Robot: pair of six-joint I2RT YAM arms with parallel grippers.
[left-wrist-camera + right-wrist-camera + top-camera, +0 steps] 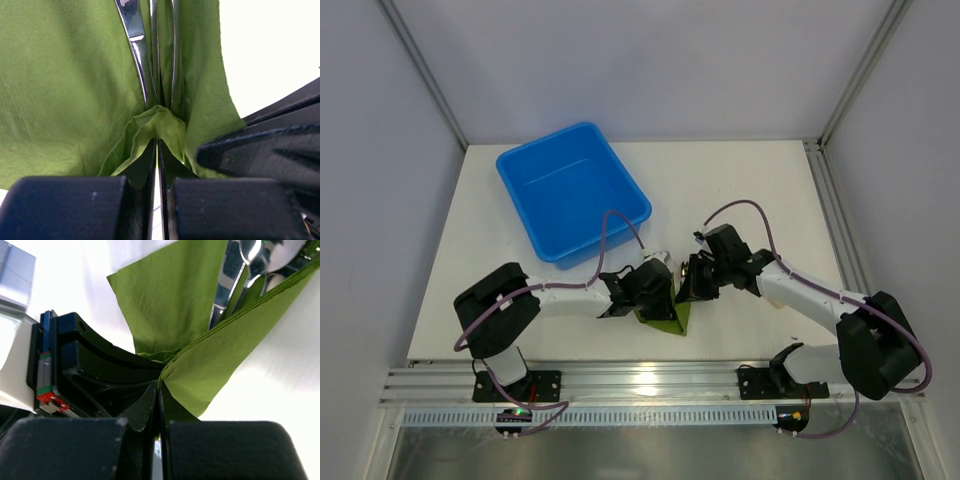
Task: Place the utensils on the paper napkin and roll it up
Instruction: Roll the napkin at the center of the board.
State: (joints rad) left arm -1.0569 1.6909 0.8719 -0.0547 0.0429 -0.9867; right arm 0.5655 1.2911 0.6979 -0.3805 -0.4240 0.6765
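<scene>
**Both grippers pinching the napkin, cutlery inside the fold**

Top view: the left gripper point(652, 292) and right gripper point(692, 282) are meeting nose to nose over the green paper napkin point(670, 320), lower centre of frame, on the white table point(760, 190). The blue bin point(572, 190) is sitting upper left, apart from the work.

Left wrist: the jaws are pressing together, pinching a bunched fold of napkin at centre frame. The utensils point(141, 65) are running up to top centre, lying in the crease with napkin rising on both sides. The right gripper's finger is intruding at lower right.

Right wrist: the jaws are pressing together on the napkin's folded edge at centre. The utensils are poking out upper right between the layers.

Handling, my read: the napkin is thin and soft and will tear if tugged (it's paper). The steel is stiff, slick and comparatively heavy, so it's likely to slide out an open end. Grip the napkin fold close beside the cutlery, not the metal.
</scene>
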